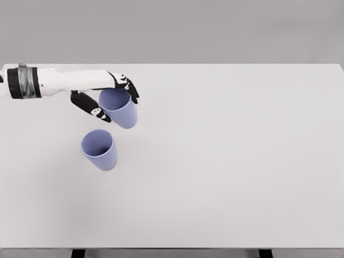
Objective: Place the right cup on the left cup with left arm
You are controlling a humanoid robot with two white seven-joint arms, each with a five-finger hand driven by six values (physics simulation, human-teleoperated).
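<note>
Fingers point(128, 86) of the left hand point(102, 91) clasp a smooth, tapered lilac cup point(119, 107) above its twin point(99, 149).

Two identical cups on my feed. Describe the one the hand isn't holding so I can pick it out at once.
Start at the white table and look to its left half, where the left hand comes in gripping one lavender cup. The free cup stands just below and slightly left of that one, nearer the camera. It stands alone with no fingers around it.

I had one view only, from the head camera: it looked steeply down on the table point(226, 177) from the near edge, taking in nearly all of it.
</note>
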